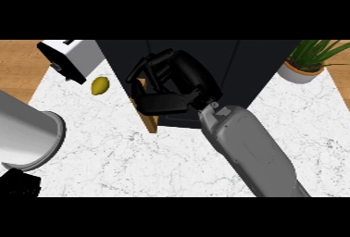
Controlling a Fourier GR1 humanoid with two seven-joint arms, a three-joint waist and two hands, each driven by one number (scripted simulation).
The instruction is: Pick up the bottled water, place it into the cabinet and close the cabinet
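No bottled water shows anywhere in the head view. The dark cabinet (232, 65) fills the top middle, with a strip of its wooden edge (151, 121) showing at its lower left. My right hand (179, 76) lies over the cabinet's left side, at the end of the grey forearm (249, 148) that comes up from the lower right. Its fingers (146, 65) are loosely bent and stand well apart from the thumb (159, 104); only wood shows in the gap. My left hand (18, 183) is a dark shape at the lower left edge, below a grey arm (24, 134).
A yellow lemon (100, 85) lies on the white marble counter (123, 157) left of the cabinet. A white and silver toaster (74, 56) stands at the back left. A potted plant (305, 64) stands at the back right.
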